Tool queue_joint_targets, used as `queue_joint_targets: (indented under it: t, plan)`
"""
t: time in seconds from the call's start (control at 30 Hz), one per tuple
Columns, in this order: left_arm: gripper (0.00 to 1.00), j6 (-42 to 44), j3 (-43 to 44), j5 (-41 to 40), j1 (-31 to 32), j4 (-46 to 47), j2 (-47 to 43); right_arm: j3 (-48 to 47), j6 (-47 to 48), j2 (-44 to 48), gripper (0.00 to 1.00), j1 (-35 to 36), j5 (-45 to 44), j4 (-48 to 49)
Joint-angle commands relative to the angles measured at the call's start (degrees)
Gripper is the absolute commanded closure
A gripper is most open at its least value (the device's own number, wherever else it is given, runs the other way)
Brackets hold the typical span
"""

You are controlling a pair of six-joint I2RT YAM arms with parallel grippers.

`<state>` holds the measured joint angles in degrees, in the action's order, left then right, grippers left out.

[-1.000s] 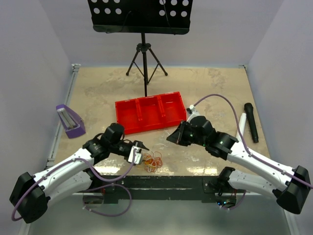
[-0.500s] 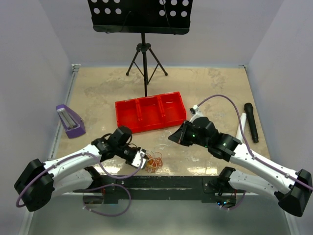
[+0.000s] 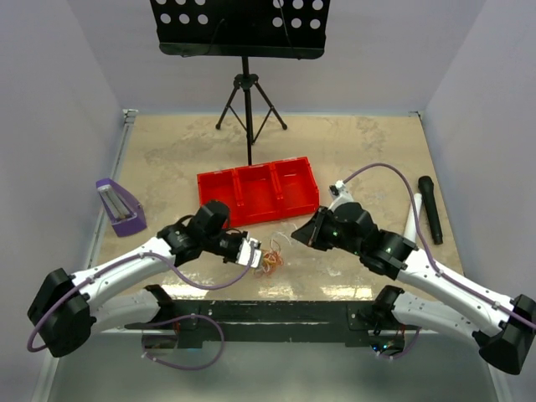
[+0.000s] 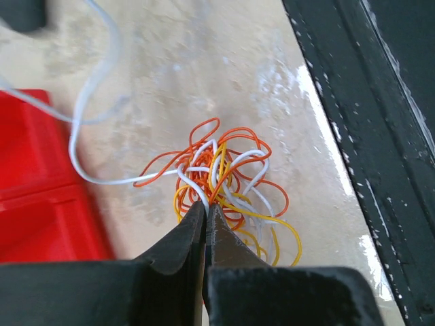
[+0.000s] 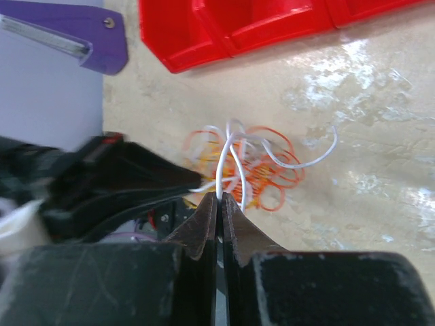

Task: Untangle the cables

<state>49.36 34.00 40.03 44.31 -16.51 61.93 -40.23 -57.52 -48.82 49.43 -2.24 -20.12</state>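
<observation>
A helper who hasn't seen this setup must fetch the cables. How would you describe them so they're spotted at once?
Find the red tray in the middle of the tan table. Just in front of it, towards the dark front rail, lie the cables: a small clump of thin orange, yellow and white loops, unlike the robot's thick purple hoses.

white arms; purple hoses; blk left gripper, right gripper
</observation>
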Motion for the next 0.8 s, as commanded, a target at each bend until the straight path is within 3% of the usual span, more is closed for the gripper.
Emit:
queue_joint_targets:
  t: [0.0, 0.17, 0.3, 0.33, 0.4, 0.43, 0.53, 0.77]
  plan:
    - [1.00, -6.19, 9.67, -0.83, -0.54, -3.95, -5.06, 2.52, 0.13, -0.75, 0.96, -0.12, -3.64, 0.34]
    - [1.00, -11.57, 16.00, 0.13, -0.63, -9.67, -8.66, 4.63, -2.24, 0.74, 0.97, -0.12, -8.56, -2.98]
    - [1.00, -6.93, 16.89, -0.21, -0.63, -19.14, -10.86, 6.30, -5.76, 3.37, 0.98, -0.12, -12.78, -7.56]
    - [1.00, -5.69, 16.28, -1.26, -0.63, -20.91, -11.30, 6.39, -6.72, 3.90, 0.93, -0.12, -14.01, -9.05]
    - [1.00, -5.50, 14.96, -2.67, -0.63, -23.03, -12.01, 6.48, -6.99, 4.78, 0.64, -0.12, -15.51, -10.55]
    - [1.00, -6.12, 14.00, -2.85, -0.55, -23.39, -12.18, 6.22, -7.08, 5.13, 0.54, -0.12, -15.86, -11.08]
    - [1.00, -8.92, 11.71, -1.89, -0.63, -22.25, -11.66, 4.20, -3.76, 5.40, 0.40, -0.12, -16.04, -9.33]
    - [1.00, -18.86, 10.65, -6.10, -0.63, -12.06, -6.21, -1.25, 4.50, 6.89, 0.33, 1.28, -10.87, -4.42]
